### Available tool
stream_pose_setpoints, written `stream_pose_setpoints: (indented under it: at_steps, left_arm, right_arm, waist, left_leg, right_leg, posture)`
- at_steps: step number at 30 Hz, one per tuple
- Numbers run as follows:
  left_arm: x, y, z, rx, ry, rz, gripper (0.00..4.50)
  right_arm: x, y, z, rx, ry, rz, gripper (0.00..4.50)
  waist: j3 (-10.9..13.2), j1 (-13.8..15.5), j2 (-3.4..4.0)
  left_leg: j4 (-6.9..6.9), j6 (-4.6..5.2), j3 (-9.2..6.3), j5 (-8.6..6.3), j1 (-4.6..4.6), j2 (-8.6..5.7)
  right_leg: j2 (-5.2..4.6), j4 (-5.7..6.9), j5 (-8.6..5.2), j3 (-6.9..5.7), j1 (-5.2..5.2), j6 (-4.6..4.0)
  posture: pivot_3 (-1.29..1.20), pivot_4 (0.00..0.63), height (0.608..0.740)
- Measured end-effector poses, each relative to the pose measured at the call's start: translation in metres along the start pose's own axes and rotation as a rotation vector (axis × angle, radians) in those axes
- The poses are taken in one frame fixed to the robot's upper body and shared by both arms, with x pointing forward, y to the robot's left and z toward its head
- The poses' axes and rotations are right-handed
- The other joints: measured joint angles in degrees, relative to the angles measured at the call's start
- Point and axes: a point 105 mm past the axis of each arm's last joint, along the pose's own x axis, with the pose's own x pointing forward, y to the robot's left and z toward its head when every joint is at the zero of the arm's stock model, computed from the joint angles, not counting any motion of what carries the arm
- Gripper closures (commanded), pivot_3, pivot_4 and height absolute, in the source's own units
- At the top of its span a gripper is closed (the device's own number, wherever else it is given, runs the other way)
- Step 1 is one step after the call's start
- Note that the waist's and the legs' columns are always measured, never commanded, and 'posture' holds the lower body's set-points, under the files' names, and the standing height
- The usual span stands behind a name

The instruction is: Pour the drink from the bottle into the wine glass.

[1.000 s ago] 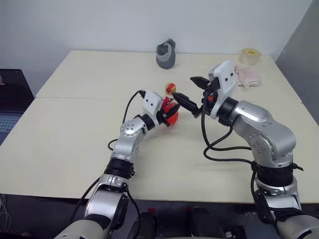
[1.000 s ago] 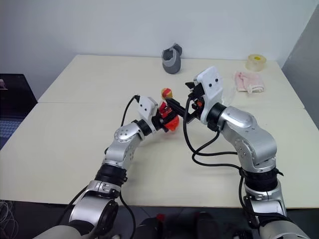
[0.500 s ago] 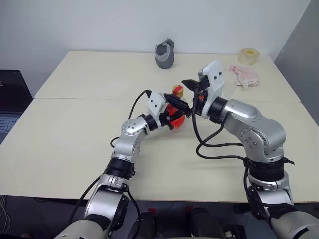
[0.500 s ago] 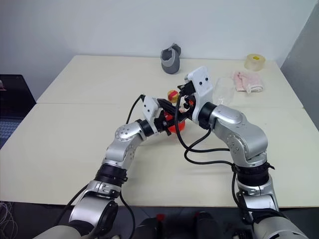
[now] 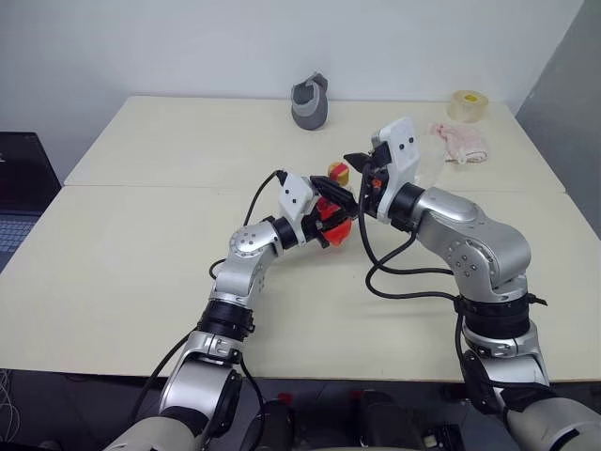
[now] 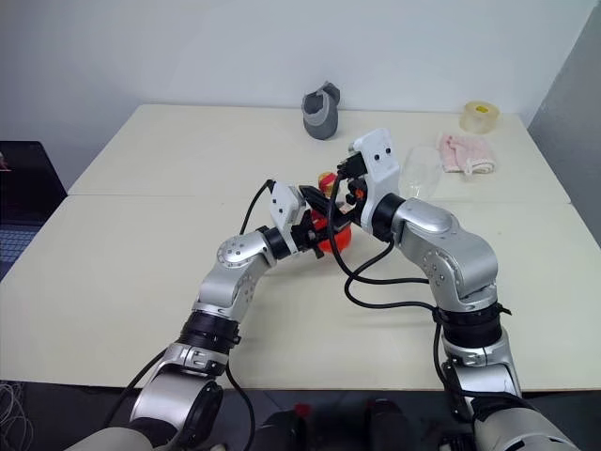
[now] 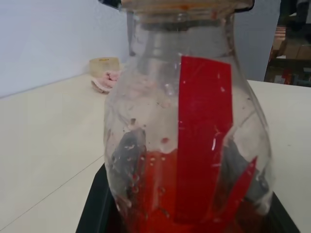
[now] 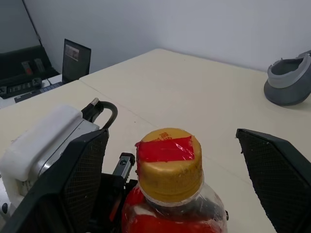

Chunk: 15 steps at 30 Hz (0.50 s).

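A cream table (image 5: 141,244) spans the scene, with a grey cup-like object (image 5: 310,101) at its far edge, a pink cloth (image 5: 460,141) and a roll of tape (image 5: 469,104) at the far right corner, and a dark laptop (image 5: 19,202) off the left side. Above the table's middle, both arms meet over the bottle (image 7: 187,126), a small clear plastic flask with a red label strip and red-orange drink (image 7: 160,194) pooled in its lower part. The left gripper (image 5: 324,214) is clamped on the bottle's body and holds it upright, clear of the tabletop. The right gripper (image 8: 170,160) stands spread wide, one finger on each side of the yellow cap (image 8: 168,162), which bears a patch of red tape; neither finger touches it yet. The cap is on, so pouring has not begun; the step in hand looks like unscrewing.

The risk lies in the closing: a pinch that lands off-centre on the cap could twist the light bottle in the left grip or squeeze its soft wall, and drink could spill as the cap comes free. The wine glass (image 6: 420,170) is hard to make out, a faint clear shape beyond the right arm near the cloth, its stem and foot hidden. The left fingers are partly masked by the bottle.
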Motion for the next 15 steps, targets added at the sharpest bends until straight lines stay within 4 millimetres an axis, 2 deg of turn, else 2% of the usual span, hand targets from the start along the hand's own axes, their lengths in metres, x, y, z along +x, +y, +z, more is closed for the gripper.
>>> stream_pose_setpoints:
  at_steps: [6,9,15]
  left_arm:
    - [0.000,-0.001,0.000,-0.012,-0.009,-0.003,3.10]
    - [0.001,-0.003,0.000,-0.020,-0.012,-0.005,3.10]
    - [0.001,-0.002,0.000,-0.020,-0.012,0.001,3.10]
  right_arm:
    - [0.003,-0.001,0.011,0.053,-0.041,-0.017,0.00]
    - [0.003,-0.002,0.012,0.108,-0.046,-0.026,0.00]
    - [0.001,-0.004,0.012,0.105,-0.036,-0.021,0.00]
  waist:
    - [0.00,-0.02,0.00]
    - [0.00,-0.02,0.00]
    - [0.00,-0.09,0.01]
  left_leg:
    - [-0.01,0.00,-0.04,0.00,0.00,0.02]
    - [-0.01,0.00,-0.03,0.00,0.00,0.02]
    - [-0.01,0.01,-0.02,0.00,0.00,0.00]
  right_leg:
    - [0.00,0.00,0.00,0.00,0.00,0.00]
    - [0.00,0.00,0.00,0.01,-0.01,0.00]
    - [0.00,0.00,0.00,0.01,-0.01,0.00]
  posture:
    - [0.00,0.150,0.740]
    - [0.00,0.150,0.740]
    - [0.00,0.150,0.740]
